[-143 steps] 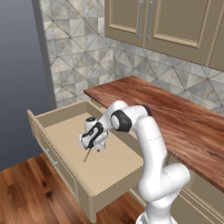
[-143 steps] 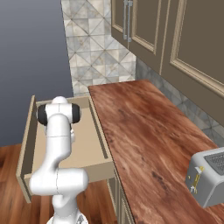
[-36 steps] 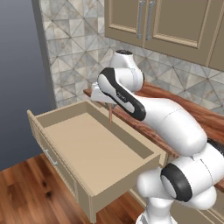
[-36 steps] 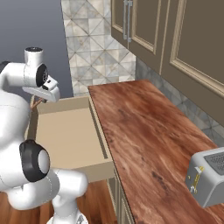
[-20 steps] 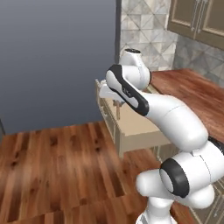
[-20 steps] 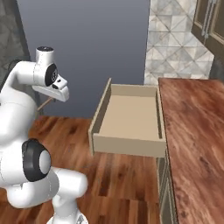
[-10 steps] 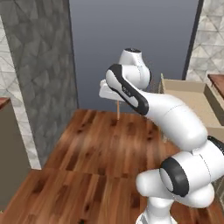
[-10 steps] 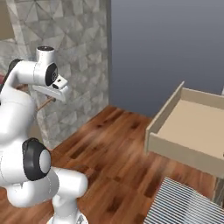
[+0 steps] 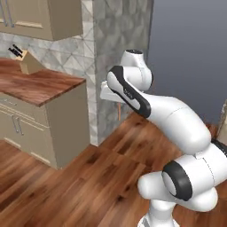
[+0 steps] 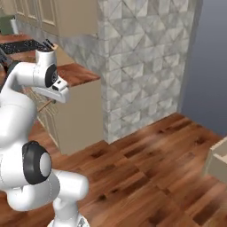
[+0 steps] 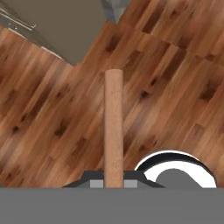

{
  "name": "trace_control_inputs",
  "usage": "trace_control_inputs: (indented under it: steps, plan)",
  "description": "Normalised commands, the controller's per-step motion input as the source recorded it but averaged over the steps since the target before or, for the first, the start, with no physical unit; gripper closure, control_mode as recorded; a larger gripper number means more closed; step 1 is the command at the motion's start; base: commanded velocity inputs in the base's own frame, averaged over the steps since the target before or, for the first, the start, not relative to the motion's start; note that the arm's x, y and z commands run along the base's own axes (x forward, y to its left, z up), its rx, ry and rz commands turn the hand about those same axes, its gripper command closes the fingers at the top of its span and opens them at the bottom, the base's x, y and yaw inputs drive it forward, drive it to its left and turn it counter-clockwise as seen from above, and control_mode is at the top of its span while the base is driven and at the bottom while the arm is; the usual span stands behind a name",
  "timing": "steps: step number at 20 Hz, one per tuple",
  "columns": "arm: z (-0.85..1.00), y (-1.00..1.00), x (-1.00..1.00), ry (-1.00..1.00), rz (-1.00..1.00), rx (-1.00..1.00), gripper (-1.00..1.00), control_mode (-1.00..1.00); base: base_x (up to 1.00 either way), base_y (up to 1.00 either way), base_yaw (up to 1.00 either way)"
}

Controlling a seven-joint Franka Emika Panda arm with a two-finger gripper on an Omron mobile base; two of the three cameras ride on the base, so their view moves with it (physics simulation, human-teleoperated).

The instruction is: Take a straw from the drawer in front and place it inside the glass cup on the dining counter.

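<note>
**Operator:** Fingers status, and where is the straw?

**Arm:** Fingers are clamped on the straw; in the hand view it runs straight out from between them, long axis along my pointing direction, above wood floor. From the left base view, my gripper has the straw hanging below it.

**Operator:** Change from half a second ago?

**Arm:** Base has turned. Wood-topped counter with knife block has entered at left; the drawer has slid to the far right edge. No glass cup or dining counter ahead yet.
</note>
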Motion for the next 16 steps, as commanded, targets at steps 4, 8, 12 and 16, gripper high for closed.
trace_control_inputs:
  steps: [4,8,12,16]
  plan:
    - [0.0,0.0,0.0,0.0,0.0,0.0,1.0,1.0,-0.01,0.41,0.6]
    - [0.0,0.0,0.0,0.0,0.0,0.0,1.0,1.0,0.03,0.34,0.55]
    - [0.0,0.0,0.0,0.0,0.0,0.0,1.0,1.0,0.14,0.28,0.51]
    - [0.0,0.0,0.0,0.0,0.0,0.0,1.0,1.0,0.29,0.2,0.48]
